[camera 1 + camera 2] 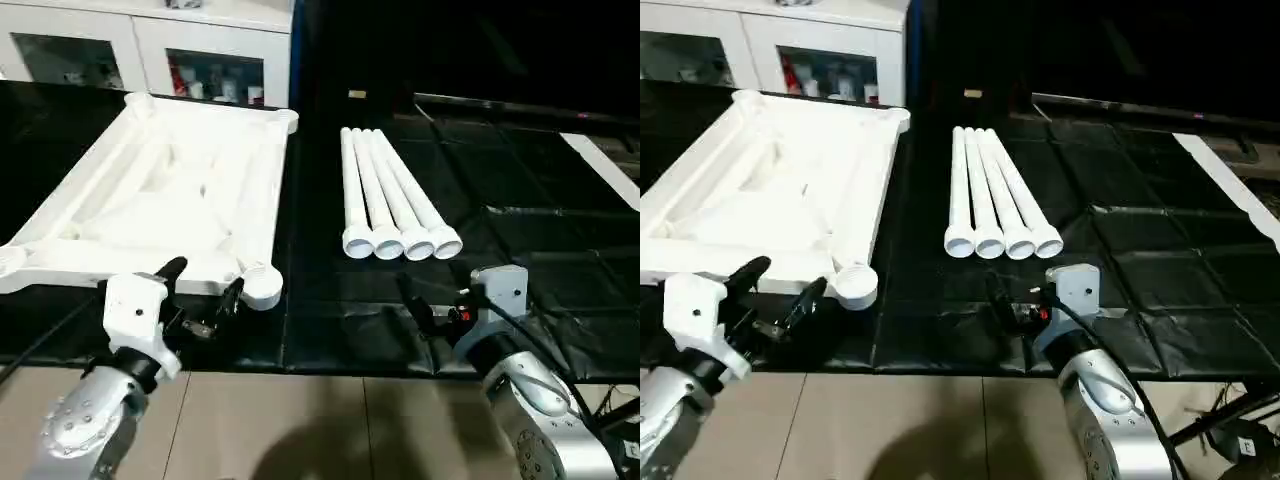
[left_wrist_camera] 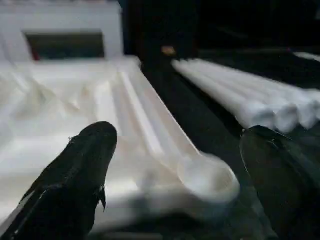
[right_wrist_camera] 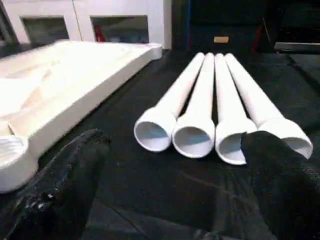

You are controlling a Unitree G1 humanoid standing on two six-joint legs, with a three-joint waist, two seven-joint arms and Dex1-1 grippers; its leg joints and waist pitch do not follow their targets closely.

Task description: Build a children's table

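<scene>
Nothing joined yet: the table top (image 1: 160, 200) lies ribs-up at ten o'clock, four legs (image 1: 395, 205) bundled at one. Left end effector (image 1: 205, 292) and right end effector (image 3: 175, 175) gape empty; next, grasp a leg

Table top (image 1: 180, 190): white moulded plastic, smooth, slightly glossy, ribbed underside up. Four legs (image 1: 392, 200) at its 3 o'clock: the same smooth white plastic, tubular. Mat (image 1: 520, 230): black sheet, faintly shiny, creased. Floor (image 1: 300, 430) at 6 o'clock: matt beige tile. Forearms (image 1: 535, 400): brushed silver metal. Cabinet (image 1: 150, 40) at 12 o'clock: white, glazed doors.
</scene>
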